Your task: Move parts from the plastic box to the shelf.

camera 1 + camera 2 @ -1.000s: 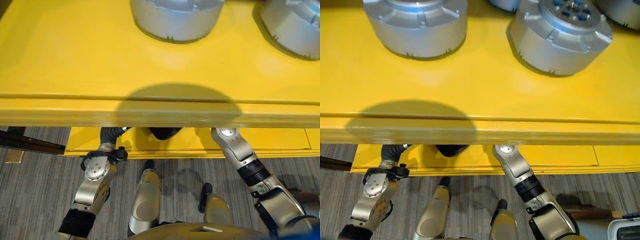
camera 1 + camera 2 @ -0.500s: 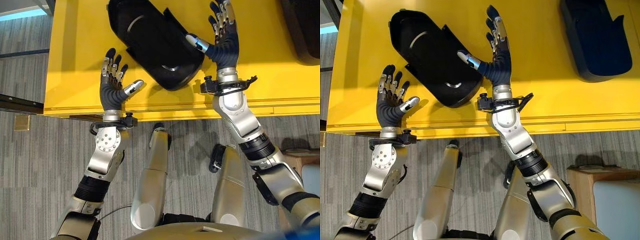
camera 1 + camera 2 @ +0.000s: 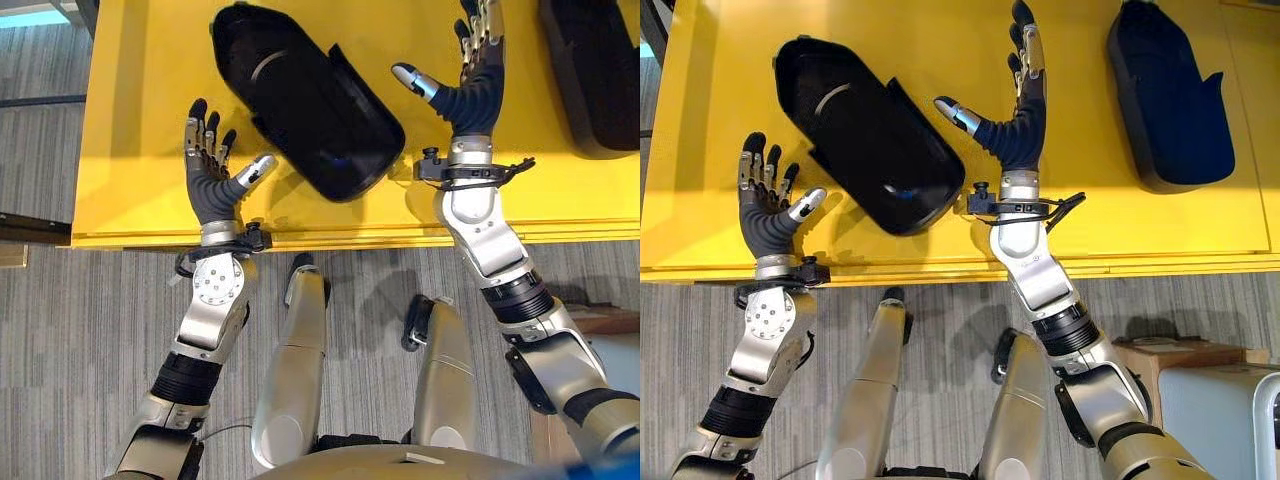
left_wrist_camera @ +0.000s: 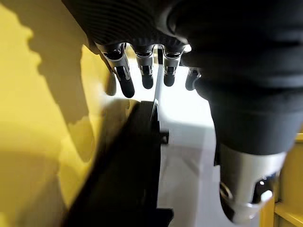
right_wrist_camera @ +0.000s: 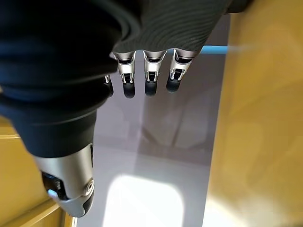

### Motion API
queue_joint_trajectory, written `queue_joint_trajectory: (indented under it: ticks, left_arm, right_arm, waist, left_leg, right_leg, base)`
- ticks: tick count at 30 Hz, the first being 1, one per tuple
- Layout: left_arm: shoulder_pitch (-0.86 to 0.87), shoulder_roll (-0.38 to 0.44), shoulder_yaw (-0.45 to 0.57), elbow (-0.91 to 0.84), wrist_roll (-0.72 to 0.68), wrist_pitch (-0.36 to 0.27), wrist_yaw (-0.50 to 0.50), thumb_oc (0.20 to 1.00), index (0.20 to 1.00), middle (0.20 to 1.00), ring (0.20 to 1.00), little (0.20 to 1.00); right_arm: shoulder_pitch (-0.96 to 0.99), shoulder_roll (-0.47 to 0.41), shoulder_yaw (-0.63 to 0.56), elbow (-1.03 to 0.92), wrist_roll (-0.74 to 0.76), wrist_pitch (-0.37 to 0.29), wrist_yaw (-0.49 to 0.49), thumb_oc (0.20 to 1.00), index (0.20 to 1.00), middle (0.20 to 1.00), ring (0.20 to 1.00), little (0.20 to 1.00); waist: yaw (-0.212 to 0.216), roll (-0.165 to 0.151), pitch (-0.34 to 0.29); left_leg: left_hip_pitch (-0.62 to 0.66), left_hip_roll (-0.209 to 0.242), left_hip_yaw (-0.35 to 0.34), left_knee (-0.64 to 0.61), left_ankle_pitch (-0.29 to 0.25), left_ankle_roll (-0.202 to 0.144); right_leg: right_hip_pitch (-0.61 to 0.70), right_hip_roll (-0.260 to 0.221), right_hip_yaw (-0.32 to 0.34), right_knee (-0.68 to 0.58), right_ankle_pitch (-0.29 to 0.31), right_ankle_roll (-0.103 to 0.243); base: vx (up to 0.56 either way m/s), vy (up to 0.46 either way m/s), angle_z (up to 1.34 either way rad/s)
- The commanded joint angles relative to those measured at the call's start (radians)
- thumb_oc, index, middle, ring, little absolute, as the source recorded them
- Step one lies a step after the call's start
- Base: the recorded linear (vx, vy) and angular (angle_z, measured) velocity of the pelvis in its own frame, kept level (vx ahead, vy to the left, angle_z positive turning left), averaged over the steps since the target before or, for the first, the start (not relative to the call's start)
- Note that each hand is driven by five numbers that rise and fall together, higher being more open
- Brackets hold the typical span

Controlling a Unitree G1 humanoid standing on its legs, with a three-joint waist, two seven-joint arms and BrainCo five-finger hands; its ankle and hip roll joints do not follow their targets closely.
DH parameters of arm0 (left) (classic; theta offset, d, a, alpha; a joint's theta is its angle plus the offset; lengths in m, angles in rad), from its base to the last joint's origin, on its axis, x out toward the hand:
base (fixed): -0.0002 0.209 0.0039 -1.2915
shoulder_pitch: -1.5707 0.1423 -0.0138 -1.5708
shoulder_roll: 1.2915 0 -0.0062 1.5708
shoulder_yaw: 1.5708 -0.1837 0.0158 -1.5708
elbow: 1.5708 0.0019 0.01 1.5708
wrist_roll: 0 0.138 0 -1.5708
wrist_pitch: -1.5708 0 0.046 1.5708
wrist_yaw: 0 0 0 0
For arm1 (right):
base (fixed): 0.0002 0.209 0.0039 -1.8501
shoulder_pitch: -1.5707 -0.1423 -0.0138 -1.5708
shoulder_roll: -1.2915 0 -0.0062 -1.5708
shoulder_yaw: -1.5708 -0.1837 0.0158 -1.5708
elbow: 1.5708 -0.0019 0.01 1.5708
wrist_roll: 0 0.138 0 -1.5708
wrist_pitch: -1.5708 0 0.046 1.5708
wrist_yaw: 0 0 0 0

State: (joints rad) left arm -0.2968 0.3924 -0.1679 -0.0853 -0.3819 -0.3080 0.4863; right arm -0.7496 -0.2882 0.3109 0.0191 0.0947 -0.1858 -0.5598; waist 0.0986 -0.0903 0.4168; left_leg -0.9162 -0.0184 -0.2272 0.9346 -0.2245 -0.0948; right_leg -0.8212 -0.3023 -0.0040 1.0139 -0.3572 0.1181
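A black moulded part (image 3: 310, 100) lies slantwise on the yellow shelf (image 3: 140, 120), between my two hands. My left hand (image 3: 210, 185) hovers open just left of its near end, fingers straight and the thumb close to the part's edge. In the left wrist view the same part (image 4: 118, 179) shows past the straight fingers (image 4: 125, 82). My right hand (image 3: 470, 95) stands open to the right of the part, thumb spread toward it with a small gap. Its fingers (image 5: 149, 80) are straight and hold nothing.
A second dark part (image 3: 1170, 90) lies on the shelf at the far right. The shelf's front edge (image 3: 300, 238) runs across just before my wrists. Grey carpet lies below, with a brown box (image 3: 1160, 352) and a pale bin (image 3: 1220, 420) at the lower right.
The camera has swung down from an upper shelf with silver round parts to this lower shelf. Since half a second ago my right thumb has come off the black part.
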Motion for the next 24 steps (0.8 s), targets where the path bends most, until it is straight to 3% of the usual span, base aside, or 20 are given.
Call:
queue_joint_trajectory:
  ticks: [1,14,24]
  left_arm:
    - [0.005,-0.056,-0.048,0.065,-0.031,-0.006,0.008,1.000,1.000,1.000,1.000,1.000]
    - [-0.108,-0.150,-0.223,0.299,-0.185,0.007,-0.033,1.000,1.000,1.000,1.000,1.000]
    - [-0.136,-0.206,-0.196,0.400,-0.319,-0.041,0.033,1.000,1.000,1.000,1.000,1.000]
  right_arm:
    - [-0.040,-0.011,-0.055,-0.010,-0.015,-0.048,-0.022,1.000,1.000,1.000,1.000,1.000]
    - [-0.205,-0.019,0.031,0.324,0.079,0.001,-0.020,1.000,1.000,1.000,1.000,1.000]
    - [-0.344,0.006,0.171,0.586,0.225,0.028,0.060,1.000,1.000,1.000,1.000,1.000]
  waist:
    - [-0.002,0.019,-0.031]
    - [-0.012,0.006,-0.040]
    - [0.017,-0.015,-0.005]
  left_leg:
    - [-0.006,0.008,0.000,0.043,-0.106,0.064]
    - [0.030,0.015,-0.001,0.011,-0.095,0.059]
    - [0.050,0.021,-0.003,0.003,-0.085,0.049]
  right_leg:
    - [0.013,0.020,-0.034,-0.021,-0.040,-0.070]
    - [0.044,0.028,-0.029,-0.042,-0.030,-0.069]
    - [0.063,0.026,-0.032,-0.043,-0.027,-0.071]
  base:
    - [0.00,0.000,0.00]
    - [0.00,0.001,0.00]
    - [0.00,-0.007,0.00]
